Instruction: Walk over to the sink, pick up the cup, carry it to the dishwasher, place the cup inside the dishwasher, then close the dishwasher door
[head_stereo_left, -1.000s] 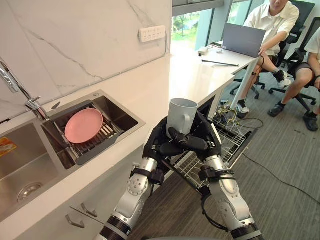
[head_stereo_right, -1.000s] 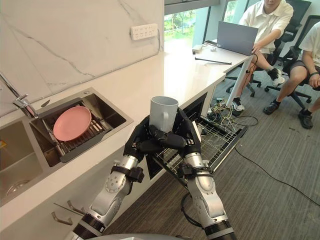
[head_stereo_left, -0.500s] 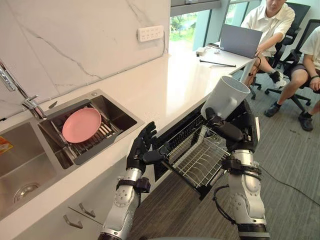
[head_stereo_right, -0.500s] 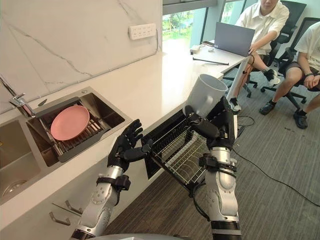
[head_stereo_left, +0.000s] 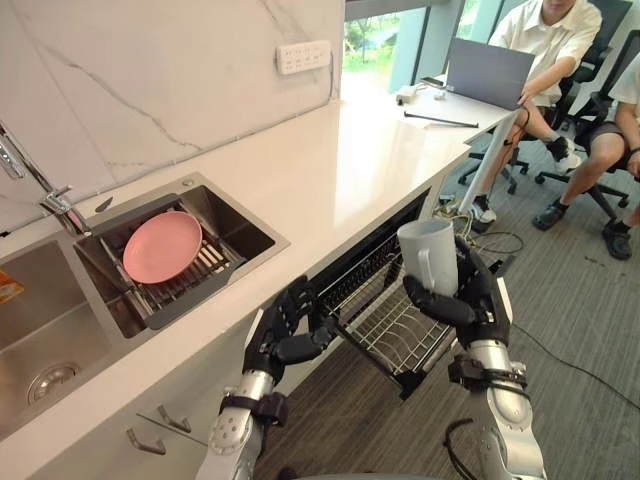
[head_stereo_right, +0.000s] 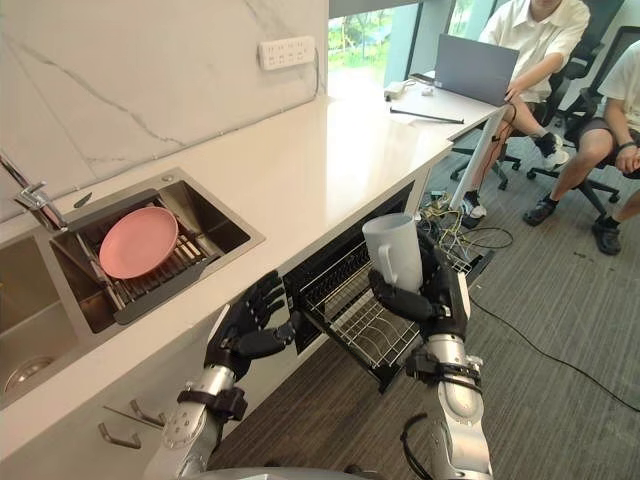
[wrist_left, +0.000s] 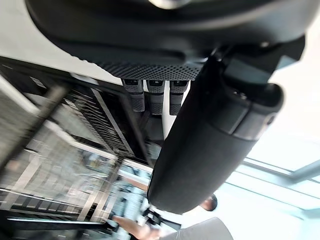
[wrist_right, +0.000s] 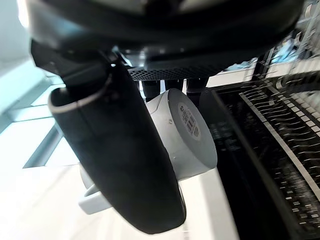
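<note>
- Cup (head_stereo_left: 428, 255): a white mug, held upright with its mouth up, in the air above the pulled-out dishwasher rack (head_stereo_left: 390, 335). Its handle faces the robot.
- Right hand (head_stereo_left: 470, 305): fingers and thumb are wrapped round the lower part of the mug. The right wrist view shows the thumb lying across the mug's side and the fingers curled behind it.
- Left hand (head_stereo_left: 290, 335): low beside the rack's near corner, just under the countertop (head_stereo_left: 330, 170) edge. Its fingers are loosely bent and relaxed and grip nothing; the thumb points toward the rack. Whether it touches the wire I cannot tell.
- Rack: a wire basket drawn out from the dark dishwasher opening (head_stereo_left: 365, 265) under the counter, over grey carpet.
- Sink (head_stereo_left: 240, 235): set in the counter to the robot's left, well apart from both hands. A pink plate (head_stereo_left: 163, 247) lies on a drainer inside it, with a faucet (head_stereo_left: 40, 185) behind.
- Far end of the counter: an open laptop (head_stereo_left: 487, 72), with a seated person (head_stereo_left: 540, 30) at it on an office chair.
- Wall socket (head_stereo_left: 303, 56): on the marble wall above the counter.
</note>
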